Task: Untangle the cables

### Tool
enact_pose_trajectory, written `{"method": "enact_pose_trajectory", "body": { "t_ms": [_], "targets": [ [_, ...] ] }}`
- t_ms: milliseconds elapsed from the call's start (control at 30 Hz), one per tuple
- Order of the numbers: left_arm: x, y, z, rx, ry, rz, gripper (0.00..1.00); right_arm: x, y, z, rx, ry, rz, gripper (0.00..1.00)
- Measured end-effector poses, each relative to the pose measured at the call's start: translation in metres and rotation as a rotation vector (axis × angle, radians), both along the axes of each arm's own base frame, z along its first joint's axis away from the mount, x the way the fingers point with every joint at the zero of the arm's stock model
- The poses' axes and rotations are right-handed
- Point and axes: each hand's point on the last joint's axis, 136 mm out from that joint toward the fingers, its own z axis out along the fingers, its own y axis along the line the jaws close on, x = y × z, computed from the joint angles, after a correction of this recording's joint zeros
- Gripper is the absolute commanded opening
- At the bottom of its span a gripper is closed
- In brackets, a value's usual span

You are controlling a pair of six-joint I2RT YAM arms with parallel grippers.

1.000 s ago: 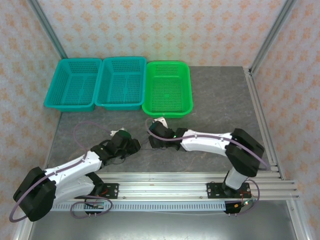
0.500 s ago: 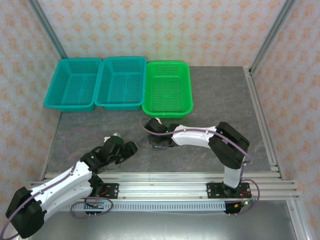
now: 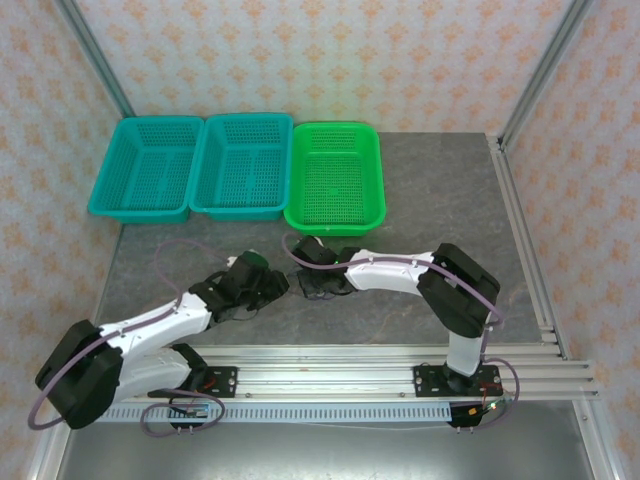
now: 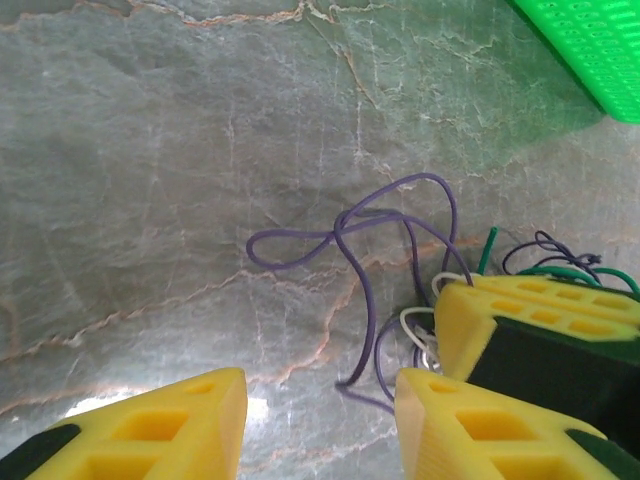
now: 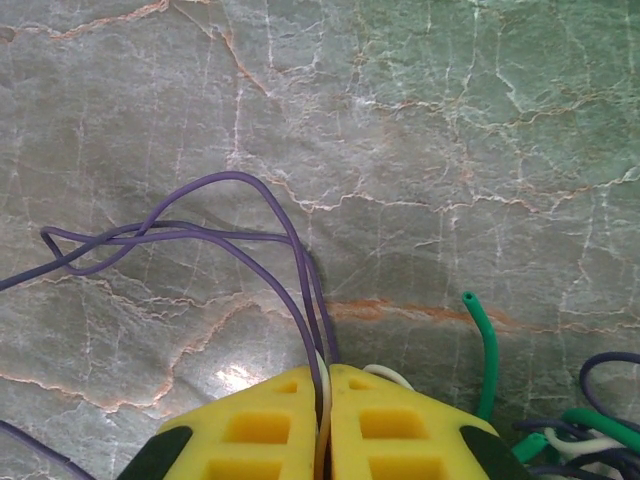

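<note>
Cables (image 5: 308, 285): thin purple, white, green loops

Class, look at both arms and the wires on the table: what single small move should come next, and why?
Probably the left gripper, jaws open, should ease forward onto the free loop of the purple wire and close. The right gripper is shut on that same wire beside the tangled cables, so a second hold would likely let the arms draw it out.
</note>
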Motion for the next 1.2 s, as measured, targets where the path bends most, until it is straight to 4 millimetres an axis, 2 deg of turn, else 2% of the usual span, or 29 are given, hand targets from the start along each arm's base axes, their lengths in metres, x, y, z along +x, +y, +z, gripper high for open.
{"method": "enact_pose_trajectory", "body": {
  "t_ms": [100,200,267,433,567,667,800,967,1067,1133,1200],
  "targets": [
    [0.004,-0.002,-0.012,0.023,0.019,-0.004,0.36,0.0,0.0,0.0,0.004,0.003,-0.001,0.09],
    [0.006,-0.003,-0.02,0.04,0.028,-0.009,0.12,-0.001,0.0,0.0,0.006,0.006,-0.003,0.06],
    [0.009,-0.003,-0.019,0.04,0.017,-0.005,0.0,-0.002,0.0,0.0,0.009,0.011,-0.013,0.01],
    [0.015,0.003,-0.006,0.051,-0.03,0.02,0.0,0.0,-0.014,-0.001,0.021,0.003,-0.091,0.0],
    [0.018,0.017,0.016,0.054,-0.078,0.05,0.0,0.006,-0.056,0.004,0.064,-0.001,-0.261,0.0],
    [0.021,0.041,0.028,0.069,-0.1,0.108,0.0,0.015,-0.104,0.009,0.101,-0.005,-0.443,0.0],
    [0.021,0.08,0.036,0.111,-0.108,0.199,0.0,0.015,-0.187,0.007,0.09,-0.019,-0.725,0.0],
    [0.015,0.108,0.033,0.165,-0.078,0.246,0.0,0.005,-0.251,0.018,0.061,-0.046,-0.966,0.0],
    [0.011,0.111,0.029,0.18,-0.059,0.237,0.0,0.007,-0.27,0.034,0.086,-0.095,-1.031,0.02],
    [0.01,0.11,0.027,0.184,-0.051,0.222,0.0,0.008,-0.266,0.043,0.124,-0.108,-1.006,0.17],
    [0.01,0.108,0.024,0.186,-0.039,0.209,0.0,0.011,-0.253,0.048,0.168,-0.1,-0.936,0.37]
  ]
}}
